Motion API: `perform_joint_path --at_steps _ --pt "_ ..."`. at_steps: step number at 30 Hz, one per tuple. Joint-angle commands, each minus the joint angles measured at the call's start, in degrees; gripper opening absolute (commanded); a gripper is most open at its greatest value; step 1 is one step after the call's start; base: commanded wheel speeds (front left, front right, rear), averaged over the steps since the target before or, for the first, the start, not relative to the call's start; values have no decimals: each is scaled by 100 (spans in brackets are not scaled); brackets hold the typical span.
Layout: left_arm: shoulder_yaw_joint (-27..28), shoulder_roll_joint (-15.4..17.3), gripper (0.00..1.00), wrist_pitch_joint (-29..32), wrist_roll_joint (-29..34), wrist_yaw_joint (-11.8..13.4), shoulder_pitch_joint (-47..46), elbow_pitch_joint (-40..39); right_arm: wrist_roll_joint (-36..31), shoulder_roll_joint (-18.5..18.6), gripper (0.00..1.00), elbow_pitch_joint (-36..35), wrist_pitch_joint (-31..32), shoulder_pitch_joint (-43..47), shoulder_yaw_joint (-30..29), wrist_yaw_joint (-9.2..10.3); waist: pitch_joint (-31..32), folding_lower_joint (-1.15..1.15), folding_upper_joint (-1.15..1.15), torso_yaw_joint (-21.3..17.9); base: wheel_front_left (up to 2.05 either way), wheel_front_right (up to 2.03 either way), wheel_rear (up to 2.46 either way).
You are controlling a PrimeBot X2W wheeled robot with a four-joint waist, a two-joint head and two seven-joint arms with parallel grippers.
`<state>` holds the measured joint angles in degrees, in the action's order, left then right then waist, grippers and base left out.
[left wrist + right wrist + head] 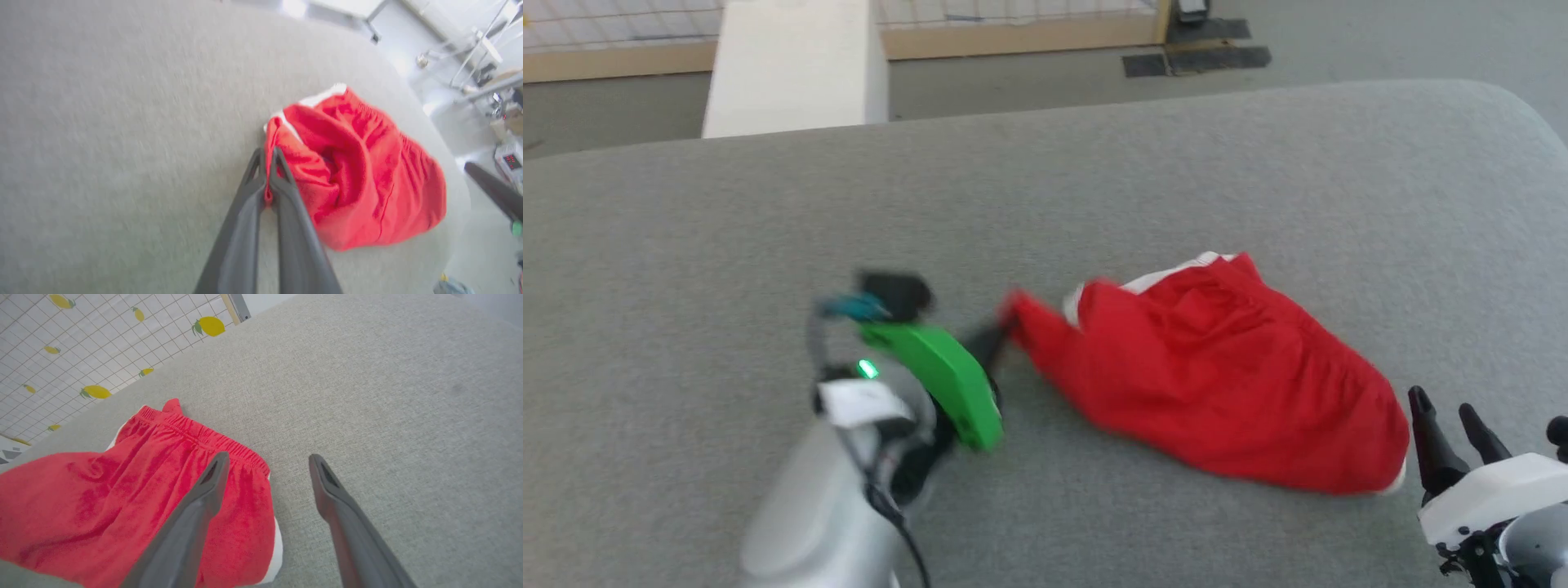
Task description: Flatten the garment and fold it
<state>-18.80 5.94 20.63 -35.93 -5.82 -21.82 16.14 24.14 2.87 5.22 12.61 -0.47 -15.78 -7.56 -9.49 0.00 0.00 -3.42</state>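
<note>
A: Where's the garment (pixel 1217 367)?

B: On the grey padded surface (pixel 1094 180), right of centre in head view. Bunched, not flat. Red, w/ white trim showing at the far edge and at the near-right end.

A: Long axis?

B: Diagonal in head view: far-left to near-right. Far-left end tapers to a narrow point, aimed at the left gripper (pixel 1001 331). Near-right end is the wide, rounded one.

A: Waistband?

B: Gathered elastic runs along the far-right edge, facing away from the robot. The right wrist view has it across the far side of the cloth.

A: Left gripper?

B: Fingers pressed together, pinching that tapered corner. In left wrist view a bit of red cloth sits squeezed between the two dark fingers, and the rest of the shorts spreads out beyond and to the right of them. Fingers point toward the cloth, roughly across its long axis.

A: Right gripper (pixel 1444 404)?

B: Spread wide, holding nothing. Just beside the wide near-right end. In its own wrist view one finger lies over red cloth near the waistband, the other over bare grey surface. Neither tip touches.

A: Anything else?

B: White block (pixel 792 65) beyond the far edge of the surface; lemon-print grid sheet (pixel 61 355) in right wrist view.
</note>
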Motion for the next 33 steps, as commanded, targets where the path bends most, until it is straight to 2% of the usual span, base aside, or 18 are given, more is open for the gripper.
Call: perform_joint_path --at_steps 1,4,6,9,12,17,18,19,22,26,29,33 --pt "236 67 0 -209 -98 68 -192 -233 -50 1 100 -7 25 -85 36 8 219 0 0 252 0 0 0" --pt "666 189 0 -458 -228 262 -125 -686 -52 1 100 27 51 -83 98 8 339 0 0 384 0 0 0" --pt "945 317 0 -548 -256 485 105 -989 -46 1 100 45 65 -89 147 8 379 0 0 436 0 0 0" --pt "1386 532 0 -626 -188 997 781 -1296 -32 1 100 80 55 -87 170 8 428 0 0 490 0 0 0" --pt "1593 549 0 -534 -194 1406 1596 -1341 -8 1 100 113 70 -57 175 8 433 0 0 536 0 0 0" --pt "1534 360 0 -157 -506 1510 2410 -959 -46 1 100 166 121 -21 141 8 377 0 0 632 0 0 0" --pt "1549 338 20 -149 -549 1507 2429 -922 -66 1 100 171 135 -25 161 8 374 0 0 644 0 0 0" --pt "1583 313 100 -182 -606 1480 2424 -916 -91 1 100 168 151 -40 199 8 375 0 0 659 0 0 0" --pt "1766 305 100 -492 -657 1418 2303 -1063 -129 1 100 138 199 -134 370 8 384 0 0 701 0 0 0" --pt "1918 492 100 -1343 -164 1409 2182 -1511 -334 1 100 90 420 -497 852 8 347 0 0 700 0 0 0" --pt "1887 656 100 -2307 415 1253 2166 -1723 -890 1 100 190 975 -959 1378 8 278 0 0 678 0 0 0" --pt "1728 657 100 -3109 922 1213 2203 -1737 -1193 1 100 524 1689 -1615 2034 8 150 0 0 707 0 0 0"
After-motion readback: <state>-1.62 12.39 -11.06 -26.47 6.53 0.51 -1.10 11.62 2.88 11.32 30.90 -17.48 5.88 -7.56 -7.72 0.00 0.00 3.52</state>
